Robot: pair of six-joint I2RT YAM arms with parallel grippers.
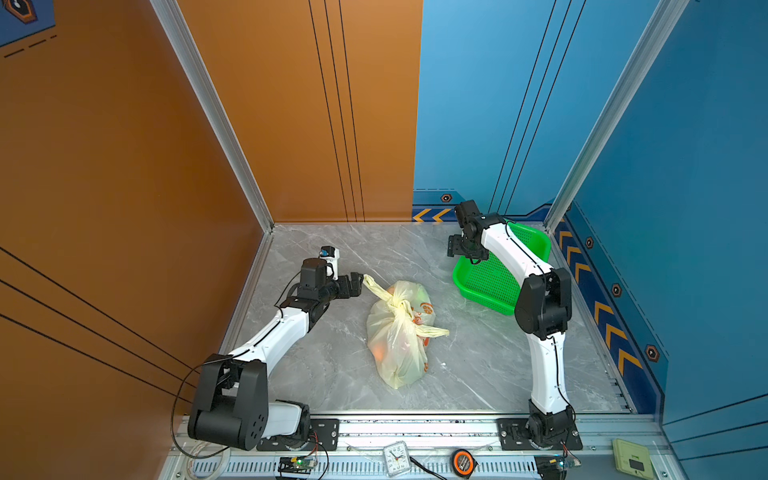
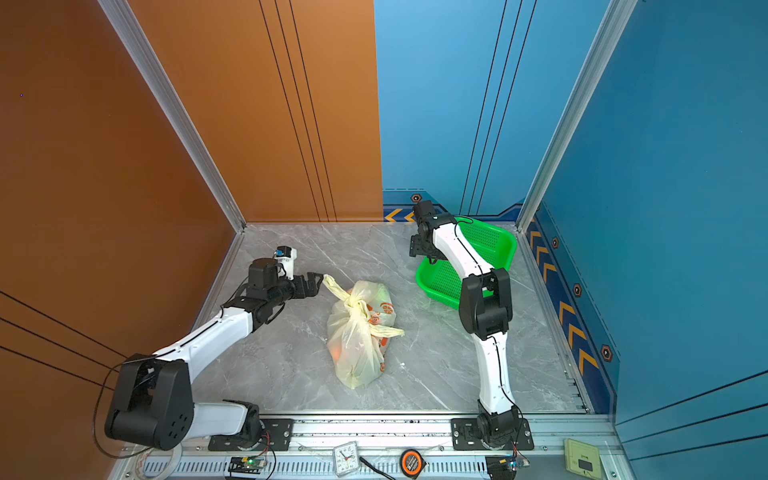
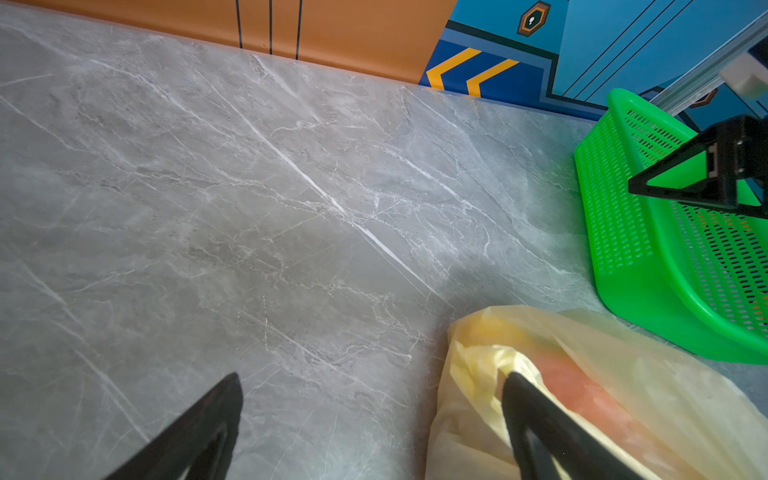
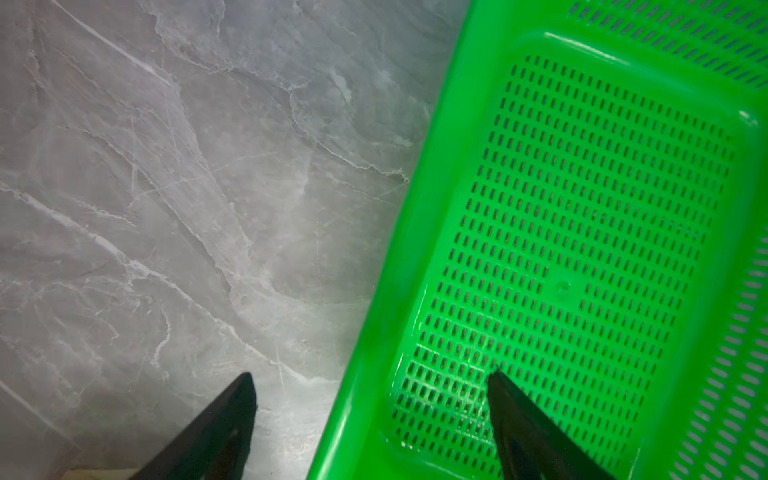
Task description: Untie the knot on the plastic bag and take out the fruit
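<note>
Open table surrounds the knotted bag; fruit inside shows dimly, perhaps oranges. The left gripper gapes at a strap end; the right gripper, fingers spread, hangs over the rim of the basket.

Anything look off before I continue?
Nothing spilled or damaged. The plastic bag lies intact, the knot tied, fruit inside. Only oddity: a small white speck on the table beside it.

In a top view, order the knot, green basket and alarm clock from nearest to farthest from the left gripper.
1. knot, centre, just beside the left gripper.
2. green basket, back right.
3. alarm clock, at the very front.
</note>
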